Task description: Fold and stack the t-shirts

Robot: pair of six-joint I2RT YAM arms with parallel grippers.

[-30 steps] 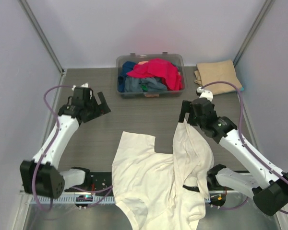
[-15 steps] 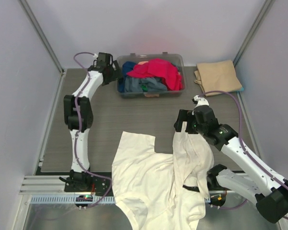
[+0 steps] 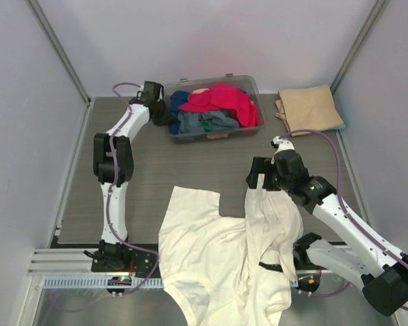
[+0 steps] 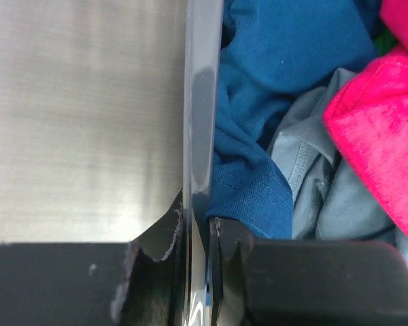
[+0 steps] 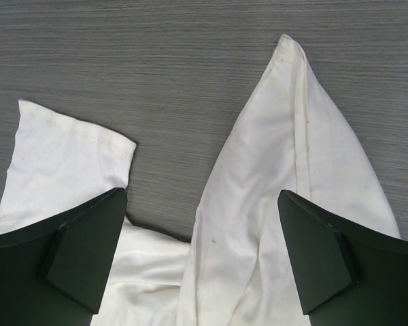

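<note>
- Grey wood-grain table (image 3: 143,190) fills the floor between pale walls.
- Cream-white t-shirt (image 3: 217,258) lies rumpled at the near edge, between the arm bases, with one fold draped up.
- Right gripper (image 5: 200,197) hangs over that fold, fingers spread wide apart.
- Left gripper (image 4: 196,231) straddles the left wall of the grey plastic tub (image 3: 211,136), pinching it.
- Red t-shirt (image 3: 224,98), blue t-shirt (image 4: 272,61) and blue-grey t-shirt (image 4: 313,183) are heaped in the tub.
- Tan-beige t-shirt (image 3: 309,105) lies folded at the far right corner.
</note>
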